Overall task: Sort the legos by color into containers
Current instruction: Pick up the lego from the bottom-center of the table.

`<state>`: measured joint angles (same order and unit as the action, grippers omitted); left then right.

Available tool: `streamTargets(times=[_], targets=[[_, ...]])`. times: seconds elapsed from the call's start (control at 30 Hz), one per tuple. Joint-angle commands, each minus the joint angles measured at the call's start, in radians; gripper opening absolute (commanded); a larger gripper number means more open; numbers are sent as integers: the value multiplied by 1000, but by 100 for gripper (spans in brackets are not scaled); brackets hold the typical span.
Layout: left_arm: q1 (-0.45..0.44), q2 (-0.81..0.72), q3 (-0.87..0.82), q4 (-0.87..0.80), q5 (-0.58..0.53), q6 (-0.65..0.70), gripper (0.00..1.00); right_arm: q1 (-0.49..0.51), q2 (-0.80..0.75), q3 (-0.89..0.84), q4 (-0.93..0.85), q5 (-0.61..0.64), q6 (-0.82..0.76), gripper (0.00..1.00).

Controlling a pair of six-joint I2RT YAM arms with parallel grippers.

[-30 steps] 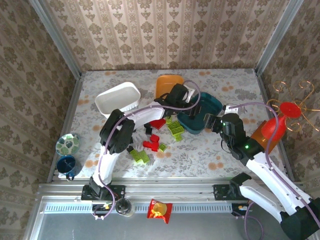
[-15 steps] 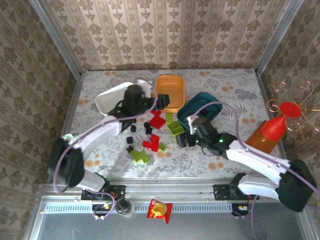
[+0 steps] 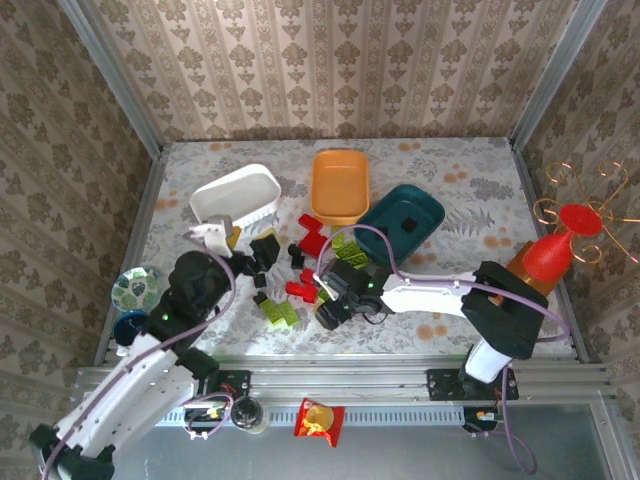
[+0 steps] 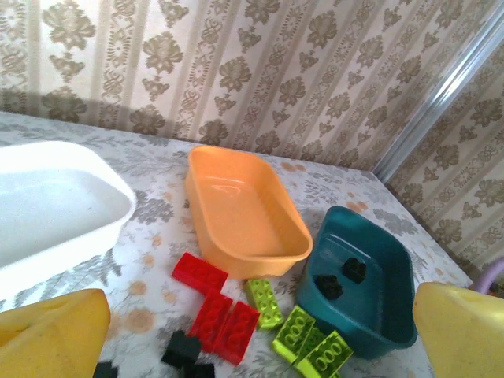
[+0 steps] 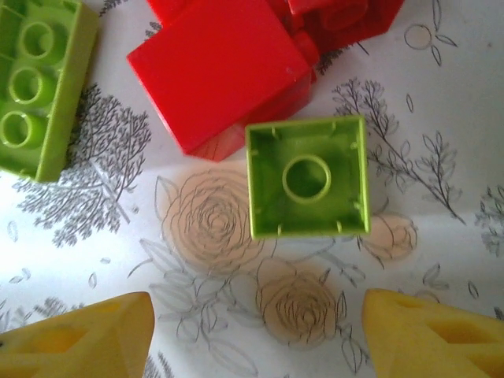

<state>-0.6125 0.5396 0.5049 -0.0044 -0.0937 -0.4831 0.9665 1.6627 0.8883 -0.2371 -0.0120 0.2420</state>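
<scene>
Now left gripper (image 3: 250,245) withdrawn, right gripper (image 5: 256,335) above lego (image 5: 307,177).

Left wrist view: white tub (image 4: 55,213) is cut by the left edge. Both yellow fingers (image 4: 51,335) are clipped at the bottom, as are the nearest lime legos (image 4: 321,356) and black legos (image 4: 183,348). Black pieces (image 4: 328,287) in the teal tub (image 4: 386,260) are too small for studs to be made out.
Right wrist view: long lime brick (image 5: 35,87) is cut at the top-left corner, red bricks (image 5: 220,79) at the top, fingertips (image 5: 79,339) at the bottom.
Top view: table (image 3: 400,325) under the right gripper (image 3: 329,306) is covered by it.
</scene>
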Motion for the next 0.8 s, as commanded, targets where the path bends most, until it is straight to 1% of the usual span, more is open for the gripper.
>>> streamTargets(times=[0.0,0.1,0.23,0.33,0.47,0.6,0.77], targets=[[23,-88,-26,-89,-38,-28,100,3,47,62,-21,42,-38,68],[32,-133,-25,-152,-55,-29,100,2,86,89,-26,86,-51,65],[40,-138,-13,-207,-51,-30,100,2,126,120,-34,141,-69,64],[42,-127,-5,-221,-36,-29,100,0,149,137,-44,156,-80,58],[43,-122,4,-233,-34,-26,100,0,163,134,-41,189,-85,59],[45,-122,3,-233,-34,-20,100,-2,151,118,-16,174,-92,50],[46,-105,-2,-232,-29,-13,100,-9,96,79,2,126,-93,36]])
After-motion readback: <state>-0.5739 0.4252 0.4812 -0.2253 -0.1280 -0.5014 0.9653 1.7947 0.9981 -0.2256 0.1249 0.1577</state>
